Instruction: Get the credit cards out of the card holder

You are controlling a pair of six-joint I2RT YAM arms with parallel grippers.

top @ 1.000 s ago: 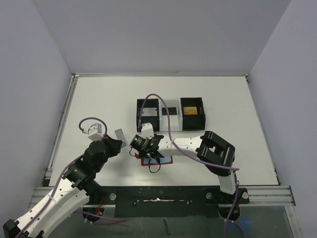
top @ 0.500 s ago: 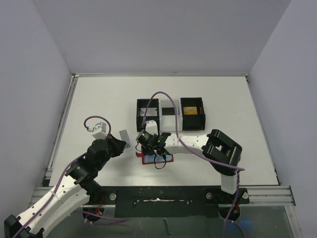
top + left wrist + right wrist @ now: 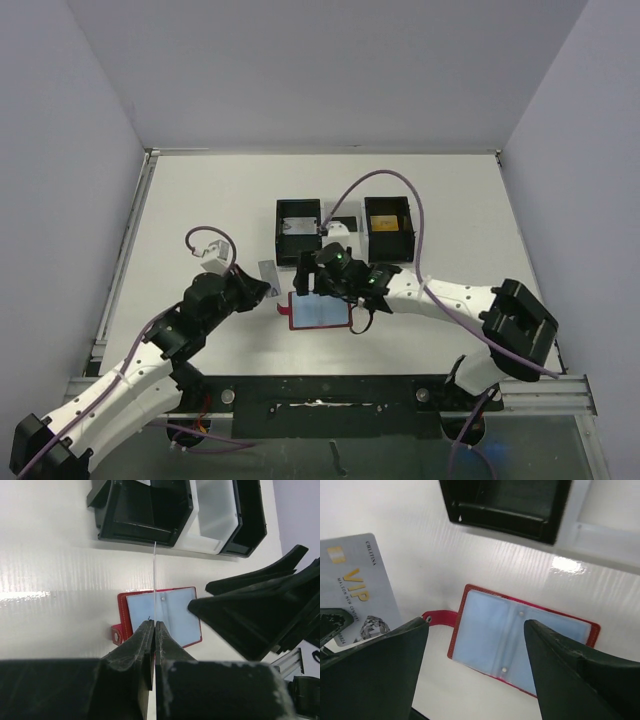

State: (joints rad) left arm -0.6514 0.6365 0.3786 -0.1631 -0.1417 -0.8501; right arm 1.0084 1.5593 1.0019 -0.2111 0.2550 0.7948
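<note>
The red card holder [image 3: 318, 311] lies open and flat on the table, its blue-grey lining up and its red tab at the left. It also shows in the right wrist view [image 3: 520, 640] and the left wrist view [image 3: 165, 615]. My left gripper [image 3: 258, 287] is shut on a pale grey-white credit card [image 3: 268, 272], held off the table just left of the holder. The card shows its VIP print in the right wrist view [image 3: 355, 585] and is edge-on in the left wrist view [image 3: 155, 580]. My right gripper [image 3: 476, 624] is open and empty above the holder.
A three-compartment tray [image 3: 342, 250] stands just behind the holder. Its left black bin [image 3: 283, 238] holds a grey card and its right black bin [image 3: 408, 232] holds a gold card [image 3: 385, 220]. The white middle compartment [image 3: 215, 515] is between them.
My right arm has swung right and lifted off the holder, which now lies open and uncovered. My left gripper has moved right and back with the grey-white card.
</note>
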